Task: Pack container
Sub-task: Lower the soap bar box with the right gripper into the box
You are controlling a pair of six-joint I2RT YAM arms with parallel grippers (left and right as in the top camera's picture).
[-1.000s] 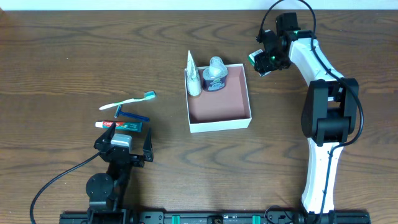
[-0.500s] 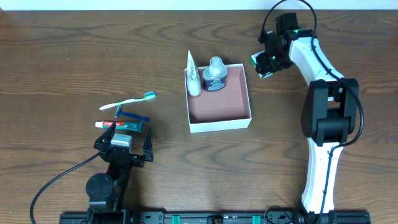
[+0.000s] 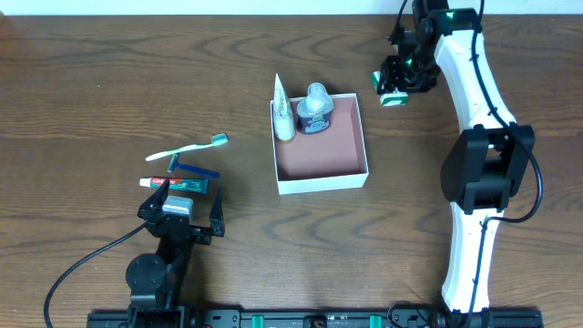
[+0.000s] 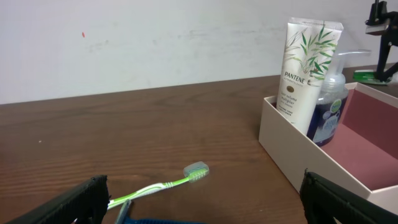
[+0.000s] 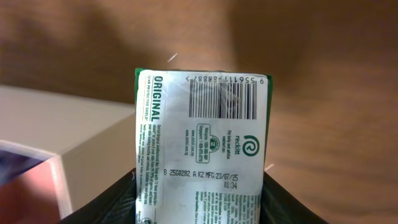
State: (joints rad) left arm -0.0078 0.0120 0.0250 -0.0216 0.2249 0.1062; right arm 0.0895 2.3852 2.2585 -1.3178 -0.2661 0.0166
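Green packet [image 5: 202, 149] tight in right tool's [image 5: 200, 206] grip, barcode [image 5: 221, 99] legible only in wrist view.

1. The left arm [image 3: 157, 264] is sitting folded low at the near edge, with the jaws of its black left gripper [image 3: 182, 208] standing wide apart.
2. The white right arm [image 3: 474, 137] is standing stretched far forward, its right gripper [image 3: 394, 89] pinching a green-and-white printed packet [image 5: 202, 124].

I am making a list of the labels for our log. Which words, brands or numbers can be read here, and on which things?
"PANTENE": white tube in the box.
"ORIGINAL": green pack, left edge.
"reckitt": same pack.
"MFG:23/07/25", "01:34": same pack.
"Colgate": toothpaste tube.
Too small or blurred: the pack's fine print and barcode digits, and the label of the pump bottle.
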